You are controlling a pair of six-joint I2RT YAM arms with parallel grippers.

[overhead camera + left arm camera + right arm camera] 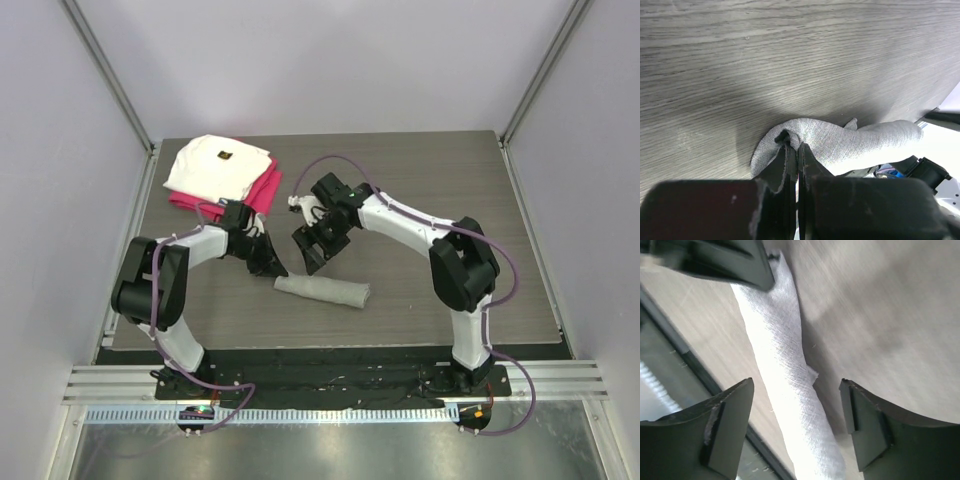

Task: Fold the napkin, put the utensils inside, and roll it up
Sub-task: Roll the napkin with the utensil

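Note:
The light-grey napkin (322, 291) lies rolled into a tight tube on the table's near middle; it also shows in the left wrist view (855, 142) and the right wrist view (790, 375). My left gripper (276, 268) (796, 145) is at the roll's left end, jaws shut, with a fold of the cloth pinched at their tips. My right gripper (318, 246) (796, 383) is open and empty, hovering above the roll's middle, one finger on each side of it and clear of the cloth. The utensil is hidden.
A folded white cloth with a small dark mark (218, 160) lies on a magenta-red folded cloth (262, 192) at the back left. The table's front edge and a black strip (330, 372) run just below the roll.

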